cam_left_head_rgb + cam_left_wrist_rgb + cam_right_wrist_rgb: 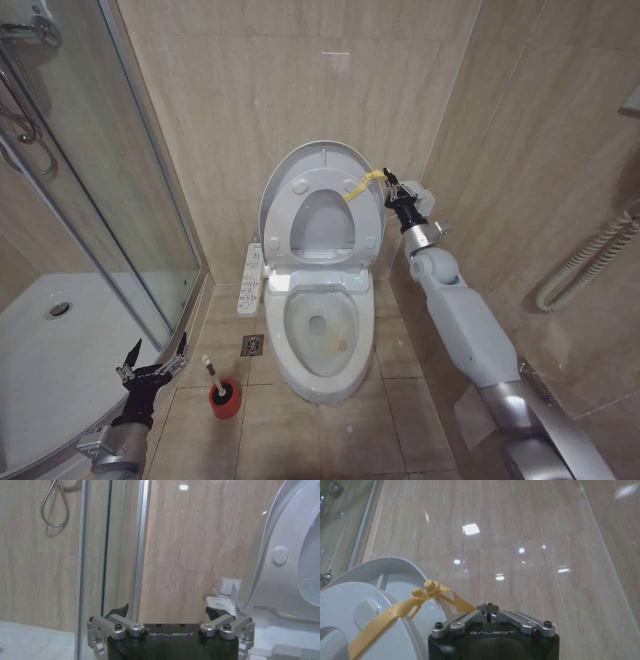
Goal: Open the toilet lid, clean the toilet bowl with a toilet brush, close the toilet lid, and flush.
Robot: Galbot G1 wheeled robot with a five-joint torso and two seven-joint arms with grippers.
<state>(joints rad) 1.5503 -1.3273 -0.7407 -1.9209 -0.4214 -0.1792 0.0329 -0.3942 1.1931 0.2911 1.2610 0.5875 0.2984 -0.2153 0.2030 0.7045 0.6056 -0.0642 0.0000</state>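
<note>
The toilet lid (318, 155) stands raised against the back wall, and the ring seat (283, 215) is up with it. My right gripper (392, 186) is beside the lid's upper right edge, shut on the yellow ribbon tag (362, 183). In the right wrist view the ribbon (395, 615) runs from the lid (375, 573) into that gripper (490, 608). The toilet bowl (320, 335) lies open below. The toilet brush (213, 372) stands in its red cup (225, 398) on the floor left of the bowl. My left gripper (155, 365) hangs open just left of the brush, also seen in its wrist view (167, 612).
A glass shower enclosure (100, 200) with a curved white tray (50, 350) fills the left. A floor drain (252, 346) and a side control panel (250, 280) sit left of the toilet. A white hose (590, 255) hangs on the close right wall.
</note>
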